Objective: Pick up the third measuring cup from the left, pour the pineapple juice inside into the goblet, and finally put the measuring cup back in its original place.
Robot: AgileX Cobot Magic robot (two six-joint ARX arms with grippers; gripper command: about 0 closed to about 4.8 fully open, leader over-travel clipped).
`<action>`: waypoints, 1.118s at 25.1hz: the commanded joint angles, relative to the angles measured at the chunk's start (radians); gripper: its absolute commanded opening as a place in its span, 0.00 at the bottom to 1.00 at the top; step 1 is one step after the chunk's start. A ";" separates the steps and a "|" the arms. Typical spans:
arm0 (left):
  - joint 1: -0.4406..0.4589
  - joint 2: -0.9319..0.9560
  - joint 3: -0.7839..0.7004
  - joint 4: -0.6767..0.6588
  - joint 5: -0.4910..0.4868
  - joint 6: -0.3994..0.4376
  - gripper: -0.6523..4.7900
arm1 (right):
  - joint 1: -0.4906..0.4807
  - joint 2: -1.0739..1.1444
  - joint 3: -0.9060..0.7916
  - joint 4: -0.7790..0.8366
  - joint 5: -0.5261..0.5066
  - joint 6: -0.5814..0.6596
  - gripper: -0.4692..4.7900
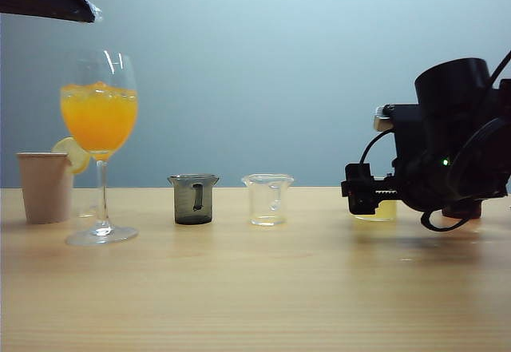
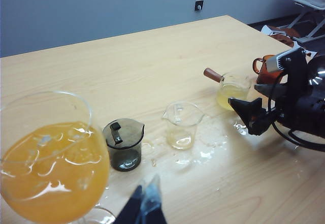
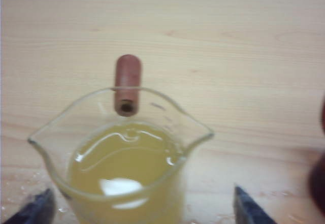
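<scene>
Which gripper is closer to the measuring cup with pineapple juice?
Right. The right gripper straddles the measuring cup, jaws open; the left gripper hangs far off by the goblet.

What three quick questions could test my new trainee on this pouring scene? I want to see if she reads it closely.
1. True or false: the right gripper is shut on the third measuring cup.
2. What colour is the goblet's drink?
3. Which cup stands nearest the goblet: A grey cup, B clear cup?

Key: 1 false, its jaws are open either side of the cup; 2 orange; 3 A.
</scene>
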State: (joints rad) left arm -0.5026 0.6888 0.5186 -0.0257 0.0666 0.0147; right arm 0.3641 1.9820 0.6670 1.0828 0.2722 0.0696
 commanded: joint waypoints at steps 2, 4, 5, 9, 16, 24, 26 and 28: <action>0.002 0.006 0.004 0.006 -0.003 0.013 0.11 | -0.001 0.020 0.042 -0.003 -0.053 0.001 1.00; 0.002 0.010 0.004 0.005 -0.003 0.013 0.11 | -0.001 0.027 0.053 -0.010 -0.066 0.000 1.00; 0.002 0.010 0.004 0.005 -0.003 0.013 0.11 | -0.001 0.029 0.056 -0.010 -0.065 -0.001 1.00; 0.002 0.010 0.004 0.006 -0.003 0.016 0.11 | -0.007 0.077 0.103 -0.017 -0.065 -0.003 1.00; 0.002 0.010 0.004 0.006 -0.003 0.042 0.11 | -0.010 0.097 0.182 -0.081 -0.061 -0.003 1.00; 0.002 0.010 0.004 0.006 -0.003 0.042 0.11 | -0.010 0.107 0.200 -0.111 -0.061 -0.003 1.00; 0.002 0.010 0.004 0.006 -0.003 0.042 0.11 | -0.010 0.107 0.200 -0.122 -0.061 -0.003 1.00; 0.002 0.010 0.004 0.006 -0.003 0.042 0.11 | -0.010 0.107 0.200 -0.136 -0.060 -0.003 1.00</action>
State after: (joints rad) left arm -0.5022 0.7002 0.5186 -0.0284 0.0666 0.0528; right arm 0.3550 2.0914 0.8650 0.9504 0.2089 0.0689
